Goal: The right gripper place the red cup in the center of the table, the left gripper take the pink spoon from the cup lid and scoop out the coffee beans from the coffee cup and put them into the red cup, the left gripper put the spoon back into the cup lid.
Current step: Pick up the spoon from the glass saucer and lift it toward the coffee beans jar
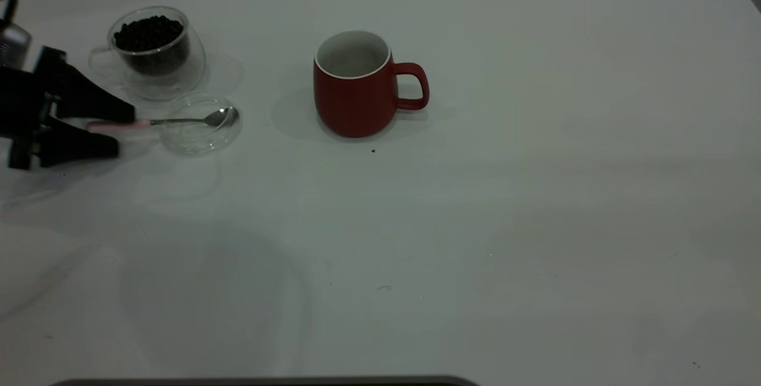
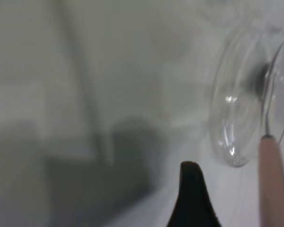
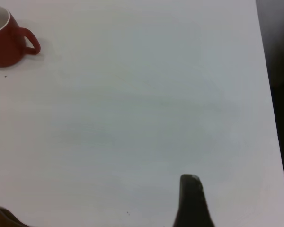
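Note:
The red cup (image 1: 357, 97) stands upright near the middle of the table (image 1: 475, 225), handle to the right, and no beans show in its white inside. It also shows in the right wrist view (image 3: 7, 45). The coffee cup (image 1: 156, 53) at the far left holds the coffee beans (image 1: 148, 34). The cup lid (image 1: 201, 124) lies in front of it with the pink spoon (image 1: 178, 121) resting on it, bowl in the lid, handle pointing left. My left gripper (image 1: 125, 131) is open, its fingers either side of the pink handle (image 2: 274, 184). One right gripper finger (image 3: 191, 201) hangs over bare table, holding nothing.
A single dark speck (image 1: 373, 150) lies on the table just in front of the red cup. The table's right edge (image 3: 270, 118) runs close to the right gripper. A dark strip (image 1: 267, 382) lines the table's near edge.

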{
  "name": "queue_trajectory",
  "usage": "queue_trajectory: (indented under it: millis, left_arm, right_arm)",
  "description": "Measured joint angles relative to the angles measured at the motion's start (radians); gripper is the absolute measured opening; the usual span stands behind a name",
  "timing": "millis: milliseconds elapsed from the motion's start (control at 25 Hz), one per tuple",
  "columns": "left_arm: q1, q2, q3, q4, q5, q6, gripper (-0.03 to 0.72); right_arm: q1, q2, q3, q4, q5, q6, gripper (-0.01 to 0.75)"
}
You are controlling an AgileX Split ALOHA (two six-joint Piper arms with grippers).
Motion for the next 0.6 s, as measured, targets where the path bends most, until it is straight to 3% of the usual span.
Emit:
queue_trajectory:
  millis: [360, 600]
  left_arm:
    - [-0.011, 0.010, 0.000, -0.047, 0.006, 0.008, 0.585]
    - [-0.011, 0.010, 0.000, -0.049, 0.006, 0.009, 0.502]
  right_arm:
    - [0.000, 0.000, 0.000, 0.000, 0.000, 0.000, 0.558]
    - [0.000, 0.000, 0.000, 0.000, 0.001, 0.000, 0.558]
